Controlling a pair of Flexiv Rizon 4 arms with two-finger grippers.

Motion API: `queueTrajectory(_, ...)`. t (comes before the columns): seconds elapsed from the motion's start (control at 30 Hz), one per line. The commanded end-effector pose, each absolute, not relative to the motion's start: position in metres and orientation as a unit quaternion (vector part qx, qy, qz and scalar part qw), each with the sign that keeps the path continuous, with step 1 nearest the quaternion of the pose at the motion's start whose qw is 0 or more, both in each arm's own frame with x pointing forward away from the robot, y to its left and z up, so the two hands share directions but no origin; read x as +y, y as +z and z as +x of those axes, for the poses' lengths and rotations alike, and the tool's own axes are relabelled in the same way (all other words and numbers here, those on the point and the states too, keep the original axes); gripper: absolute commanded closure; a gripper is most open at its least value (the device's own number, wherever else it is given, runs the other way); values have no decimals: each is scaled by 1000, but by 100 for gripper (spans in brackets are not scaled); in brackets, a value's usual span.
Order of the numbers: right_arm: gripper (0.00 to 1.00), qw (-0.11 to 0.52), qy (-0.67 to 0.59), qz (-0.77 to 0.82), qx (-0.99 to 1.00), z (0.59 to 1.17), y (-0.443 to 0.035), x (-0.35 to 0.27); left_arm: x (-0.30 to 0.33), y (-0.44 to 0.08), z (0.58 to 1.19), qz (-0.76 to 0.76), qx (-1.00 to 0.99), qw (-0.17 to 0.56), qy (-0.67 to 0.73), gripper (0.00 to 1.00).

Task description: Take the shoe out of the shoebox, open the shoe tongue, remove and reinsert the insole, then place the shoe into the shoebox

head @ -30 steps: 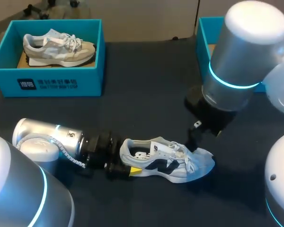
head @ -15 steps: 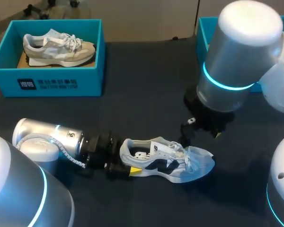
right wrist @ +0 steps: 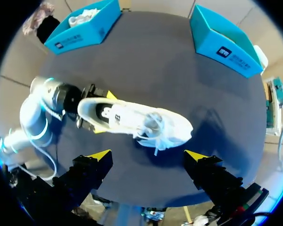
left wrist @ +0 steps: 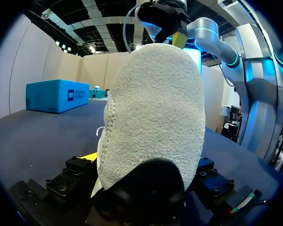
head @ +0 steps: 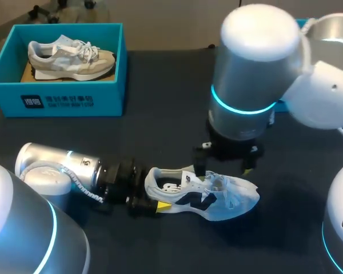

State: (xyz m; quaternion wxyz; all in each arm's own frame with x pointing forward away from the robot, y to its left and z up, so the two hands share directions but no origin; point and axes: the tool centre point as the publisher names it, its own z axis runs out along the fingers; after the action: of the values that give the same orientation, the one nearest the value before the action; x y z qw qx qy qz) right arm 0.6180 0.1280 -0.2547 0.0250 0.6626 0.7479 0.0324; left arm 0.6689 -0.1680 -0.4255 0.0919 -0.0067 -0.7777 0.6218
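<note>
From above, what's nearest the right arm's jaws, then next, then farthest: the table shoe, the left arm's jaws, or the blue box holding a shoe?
1. Shoe on the table, right below them.
2. Jaws of the left arm, at that shoe's heel.
3. Blue box, far back on the left.

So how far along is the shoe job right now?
Done: the shoe is out on the table. In hand: the left hand clamps its heel and the open right hand hovers above the laces. Left: opening the tongue, the insole, and boxing it again.
</note>
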Motion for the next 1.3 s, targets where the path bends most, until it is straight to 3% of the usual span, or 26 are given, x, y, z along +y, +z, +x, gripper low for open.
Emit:
queueTrajectory(0.03, 0, 87, 9, 673, 734, 617, -268, 165, -166, -430, 668, -6, -778, 92, 621, 100)
queueTrajectory(0.53, 0, 91, -4, 677, 730, 621, -269, 173, -166, -430, 668, -6, -778, 92, 621, 100)
queueTrajectory(1.3, 0, 141, -59, 679, 718, 646, -314, 196, -166, -430, 668, -6, -778, 92, 621, 100)
